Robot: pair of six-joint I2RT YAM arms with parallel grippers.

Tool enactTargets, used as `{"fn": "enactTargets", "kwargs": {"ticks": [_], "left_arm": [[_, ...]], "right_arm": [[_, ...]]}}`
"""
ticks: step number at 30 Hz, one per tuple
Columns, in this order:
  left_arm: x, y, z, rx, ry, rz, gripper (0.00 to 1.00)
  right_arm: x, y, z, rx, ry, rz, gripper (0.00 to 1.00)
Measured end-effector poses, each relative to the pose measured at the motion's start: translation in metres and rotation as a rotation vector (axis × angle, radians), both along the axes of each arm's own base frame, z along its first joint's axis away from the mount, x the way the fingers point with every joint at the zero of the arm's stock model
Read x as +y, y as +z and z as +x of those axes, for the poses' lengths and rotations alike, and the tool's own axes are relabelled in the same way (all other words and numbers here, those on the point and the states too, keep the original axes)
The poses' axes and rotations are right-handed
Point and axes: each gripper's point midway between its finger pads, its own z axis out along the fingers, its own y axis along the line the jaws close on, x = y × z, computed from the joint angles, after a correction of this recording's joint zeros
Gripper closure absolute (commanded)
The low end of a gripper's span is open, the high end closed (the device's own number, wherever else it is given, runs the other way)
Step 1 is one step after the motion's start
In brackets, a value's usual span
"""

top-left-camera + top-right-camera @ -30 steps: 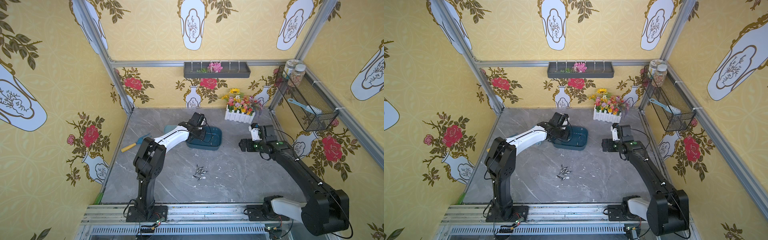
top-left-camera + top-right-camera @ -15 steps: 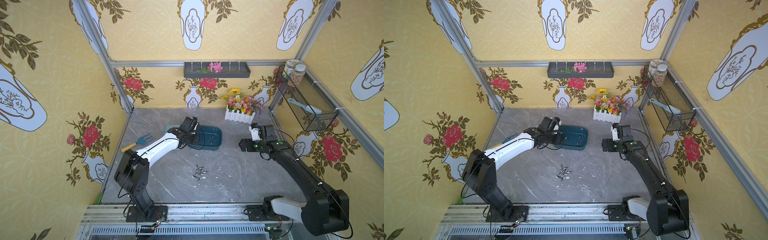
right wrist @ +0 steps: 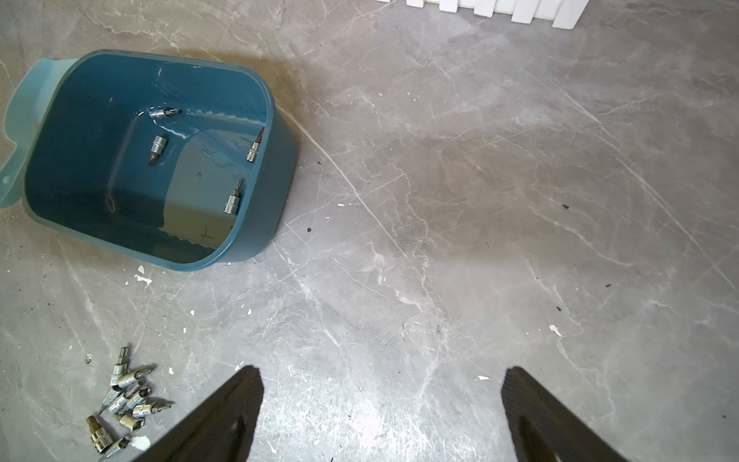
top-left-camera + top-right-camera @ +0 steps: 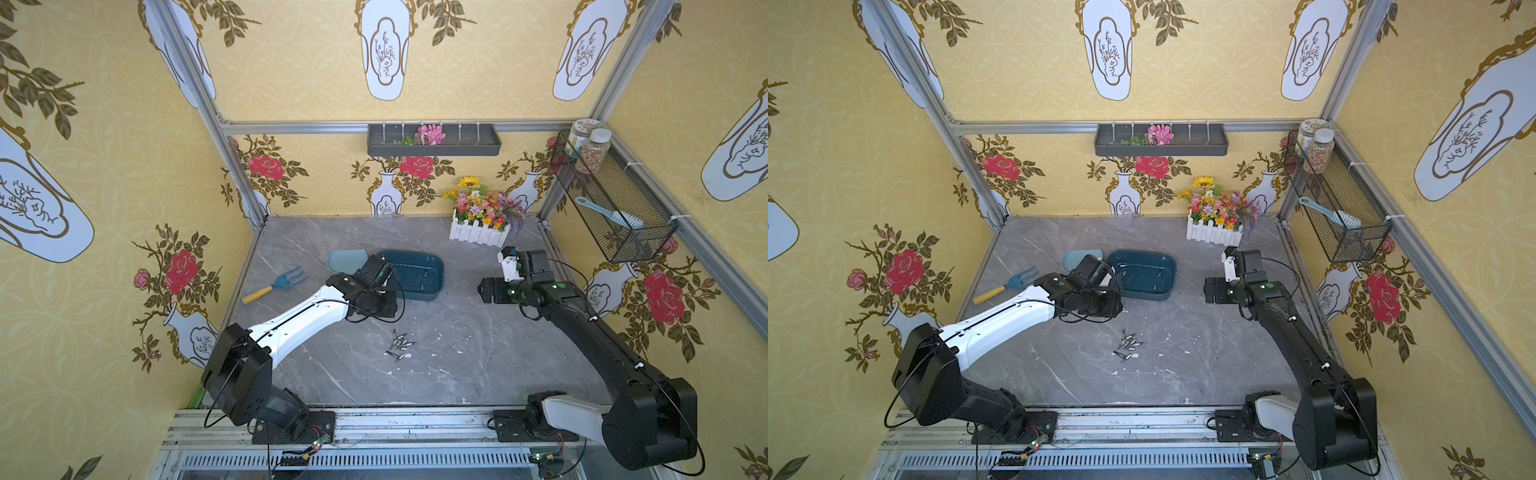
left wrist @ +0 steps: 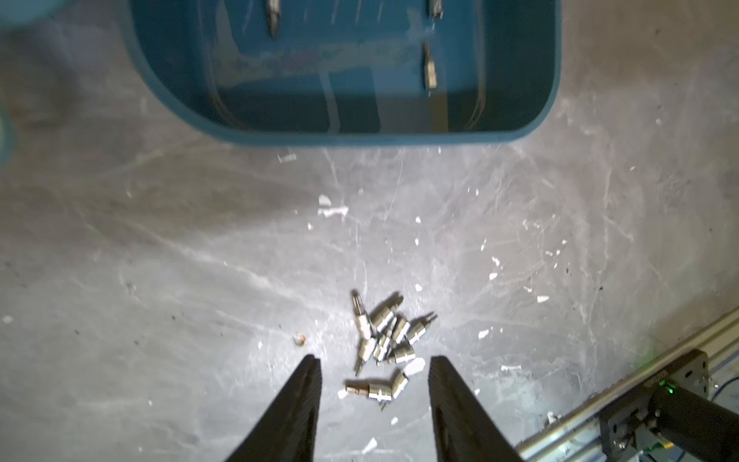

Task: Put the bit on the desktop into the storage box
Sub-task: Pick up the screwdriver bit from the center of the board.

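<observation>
A loose heap of bits (image 4: 400, 345) lies near the middle of the grey surface (image 4: 478, 365), apart from the box (image 4: 419, 294), which stands farther back. Four other bits (image 3: 233, 198) lie inside the box, spread over its floor. The left tool (image 5: 375, 360) hovers by the box's near left corner, aimed down at the surface. Its jaws stand partly apart with nothing between them, and in the left wrist view the heap shows just past its fingertips (image 5: 314, 362). The right tool (image 3: 383, 372) hangs over bare surface to the right of the box, its jaws spread wide and empty. A light blue dustpan (image 4: 347, 261) sits against the box's left end. A small fork (image 4: 274, 284) lies farther left.
</observation>
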Motion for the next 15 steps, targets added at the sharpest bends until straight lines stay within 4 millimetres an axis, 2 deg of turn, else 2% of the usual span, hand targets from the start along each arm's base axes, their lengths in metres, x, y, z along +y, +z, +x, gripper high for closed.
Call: {"fn": "enactTargets", "kwargs": {"ticks": [6, 15], "left_arm": [[0.004, -0.026, -0.026, 0.132, 0.024, 0.044, 0.5], [-0.008, -0.046, -0.026, 0.222, 0.012, 0.063, 0.54]], "right_arm": [[0.0, 0.0, 0.0, 0.0, 0.0, 0.0, 0.03], [0.0, 0.0, 0.0, 0.0, 0.0, 0.0, 0.03]]}}
